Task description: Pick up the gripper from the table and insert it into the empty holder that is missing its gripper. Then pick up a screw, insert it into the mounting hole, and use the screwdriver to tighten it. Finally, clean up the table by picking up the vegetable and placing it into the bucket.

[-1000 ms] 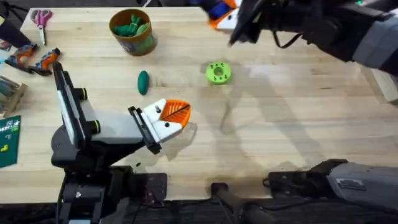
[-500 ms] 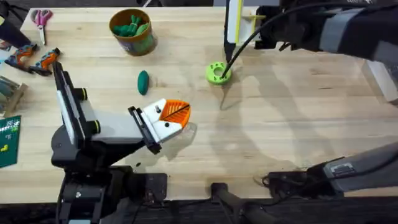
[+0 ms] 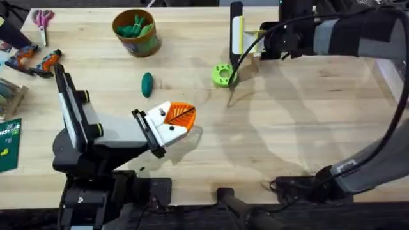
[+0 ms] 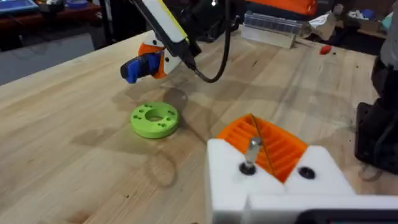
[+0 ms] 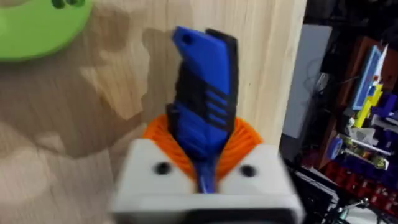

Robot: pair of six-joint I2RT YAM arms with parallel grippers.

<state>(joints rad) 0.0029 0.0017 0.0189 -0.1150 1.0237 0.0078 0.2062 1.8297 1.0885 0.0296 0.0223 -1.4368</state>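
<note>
One second on, our right tool (image 5: pixel 202 163), clamped on the bright blue stubby screwdriver (image 5: pixel 202 99), has come down low over the table, so laying the screwdriver down looks close.

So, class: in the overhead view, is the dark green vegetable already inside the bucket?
No, the vegetable lies on the bare table, apart from the bucket.

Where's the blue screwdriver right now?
The screwdriver is clamped in the right gripper, seen in the right wrist view, held above the table beside the green disc.
</note>
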